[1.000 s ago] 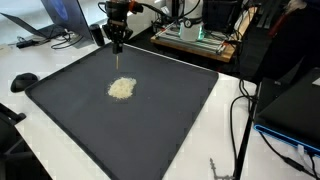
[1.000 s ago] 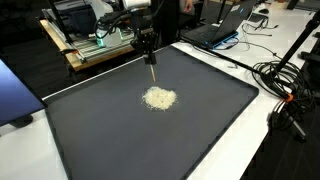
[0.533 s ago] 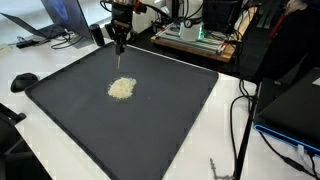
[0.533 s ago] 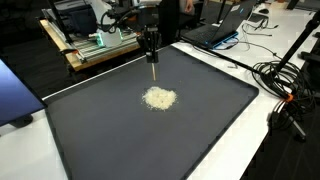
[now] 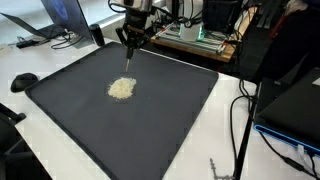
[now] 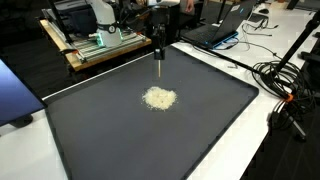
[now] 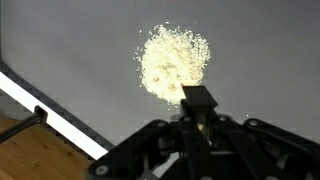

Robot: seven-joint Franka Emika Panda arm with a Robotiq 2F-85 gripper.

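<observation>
Gripper point(image 5: 132, 43) hangs over the far part of the black mat point(image 5: 180, 110), with its jaws pinched most of the way in on a thin pale tool point(image 5: 129, 62). A shaft that slim needs a hard clamp or it would slip. The tool hangs almost straight down, so the tip points at the mat rather than trailing along it. In both exterior views the tip ends just beyond the far edge of the grain pile point(image 5: 121, 89) and is not in it. I cannot tell whether it actually touches the mat.

The pile is a low, loose mound of pale grains near the middle of the mat, well away from every edge, so stray grains stay on the dark surface, where they show up clearly. In the wrist view the grain pile point(image 7: 173, 62) sits just ahead of the pale tool point(image 7: 197, 98), which is seen end-on between the fingers, and the tip itself is hidden there.

Off the mat, a laptop point(image 5: 58, 16) stands at the far left and cables point(image 6: 282, 78) lie tangled on the white table point(image 6: 250, 150) to the right, all well apart from the arm.
</observation>
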